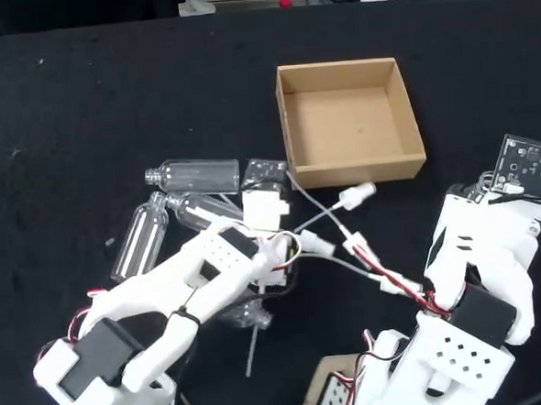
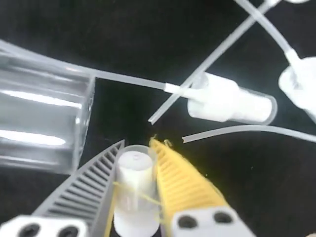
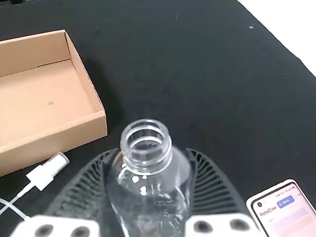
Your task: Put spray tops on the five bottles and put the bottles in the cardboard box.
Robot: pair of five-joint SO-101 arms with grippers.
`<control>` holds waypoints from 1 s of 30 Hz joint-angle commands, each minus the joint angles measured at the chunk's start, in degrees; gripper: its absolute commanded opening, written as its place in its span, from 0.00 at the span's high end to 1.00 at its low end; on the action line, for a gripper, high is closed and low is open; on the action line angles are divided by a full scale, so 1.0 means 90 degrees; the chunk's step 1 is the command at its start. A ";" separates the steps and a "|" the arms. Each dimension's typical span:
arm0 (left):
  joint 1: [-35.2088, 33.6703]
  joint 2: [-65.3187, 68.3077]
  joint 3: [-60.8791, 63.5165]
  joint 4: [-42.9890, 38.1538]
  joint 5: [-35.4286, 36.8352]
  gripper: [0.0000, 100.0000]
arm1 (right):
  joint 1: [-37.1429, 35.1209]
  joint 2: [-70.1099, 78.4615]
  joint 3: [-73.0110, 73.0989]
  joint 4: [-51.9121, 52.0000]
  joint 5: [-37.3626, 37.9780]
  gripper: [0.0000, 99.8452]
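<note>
**A:** What lies at centre-left of the high view?

**B:** Loose bottles (image 1: 195,175), clear and uncapped, on their sides on the black desk (image 1: 62,105). I judge them light, thin-walled and smooth. They may roll or dent, so grip one gently around the mid-body.

**A:** And the left hand?

**B:** The left hand (image 2: 137,148), low centre in its wrist view, is pinching a spray top (image 2: 134,192) by its capped head, with both fingers pressed against it. The head looks stiff and gives good purchase. The loose spray tops (image 2: 232,103) at upper right trail thin tubes that look bendy, so a tube wants guiding into a neck, not pushing.

**A:** The box?

**B:** The cardboard box (image 1: 356,172) sits right of centre in the upper half of the high view, with no bottle in it yet.

**A:** The right hand?

**B:** The right hand (image 3: 148,170), bottom centre of its wrist view, is closed around an upright bottle (image 3: 146,143) just below the shoulder, with the neck open. That hold seems sound, though a harder squeeze could buckle the wall.
</note>
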 commanded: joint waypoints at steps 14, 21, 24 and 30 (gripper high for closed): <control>-0.1871 -0.4386 -0.0464 -0.0049 -0.1885 0.97 | -0.0264 -0.0181 -0.0034 0.0029 0.0000 0.95; -0.3219 -0.5822 -0.0796 0.0293 -0.1944 0.97 | -0.0967 -0.0142 -0.0024 0.0039 0.0000 0.95; -0.3687 -0.5939 -0.1031 0.1348 -0.1993 0.97 | -0.1094 -0.0142 -0.0024 0.0059 0.0000 0.95; -0.3883 -0.5890 -0.1314 0.3048 -0.3399 0.97 | -0.1094 -0.0142 -0.0034 0.0215 0.0000 0.95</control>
